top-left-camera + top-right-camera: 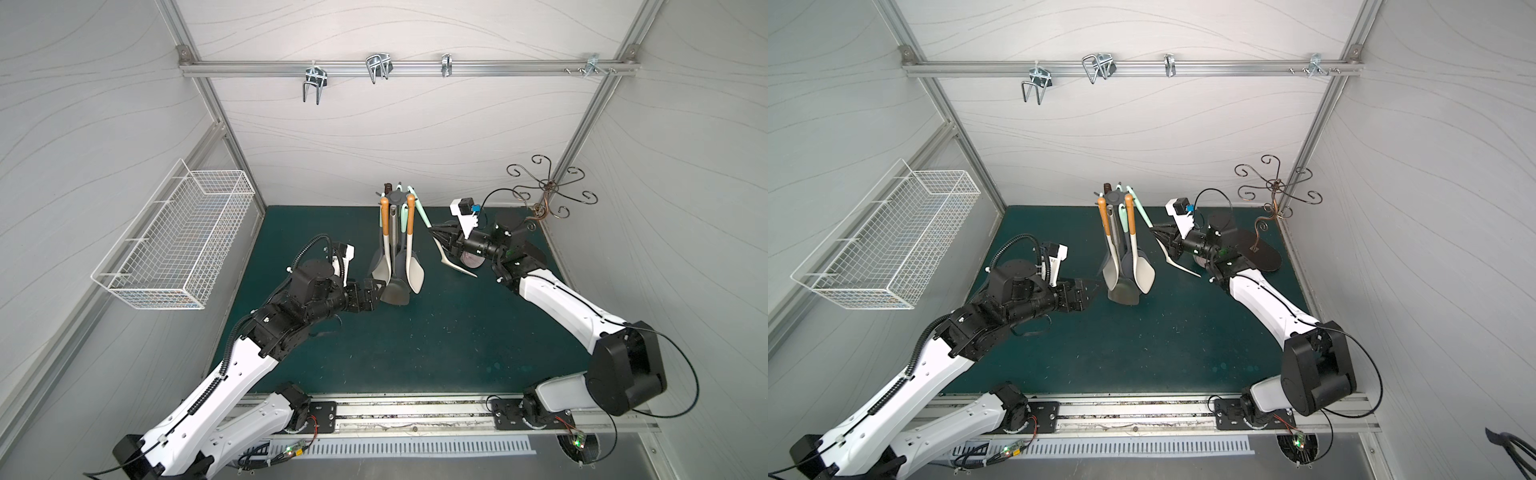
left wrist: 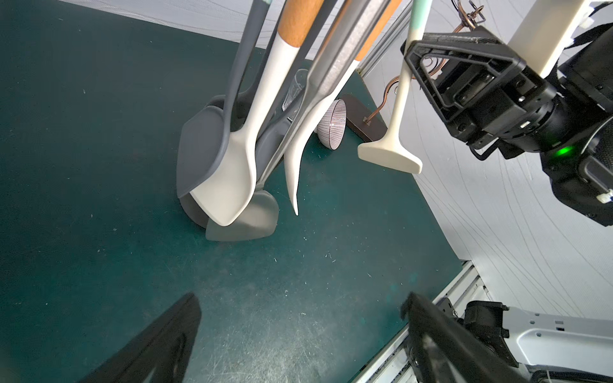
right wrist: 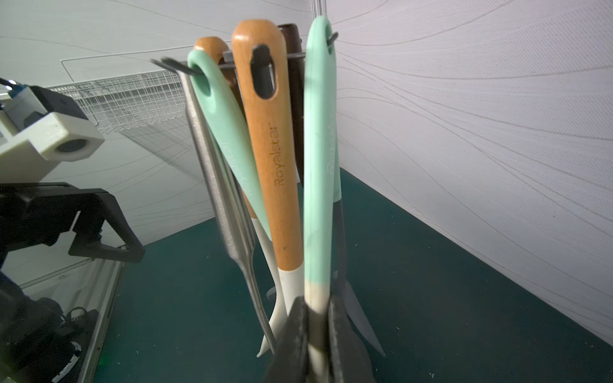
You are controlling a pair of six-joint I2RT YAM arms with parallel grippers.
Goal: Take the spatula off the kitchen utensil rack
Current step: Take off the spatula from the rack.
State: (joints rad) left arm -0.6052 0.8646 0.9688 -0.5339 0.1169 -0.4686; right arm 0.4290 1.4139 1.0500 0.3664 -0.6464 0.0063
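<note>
Base of dark grey pronged utensil rack [image 1: 397, 195] mostly hidden. Mint-handled cream spatula [image 3: 318, 165] tilted, blade low, eyelet seemingly hooked; right gripper [image 3: 316, 306] clamps it; left gripper [image 2: 300, 300] agape.

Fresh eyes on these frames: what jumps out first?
The kitchen utensil rack stands mid-back on the green mat, crowded with hanging utensils. The right gripper is shut on the mint-handled spatula, which is tilted away from the rest, its loop still on a prong. The left gripper hangs open near the rack's foot.

rack [image 1: 397, 194] pole mostly hidden behind hanging utensils [image 1: 409, 226]; right wrist view: spatula [image 3: 318, 165] head hidden behind blurred right tool [image 3: 316, 306]
</note>
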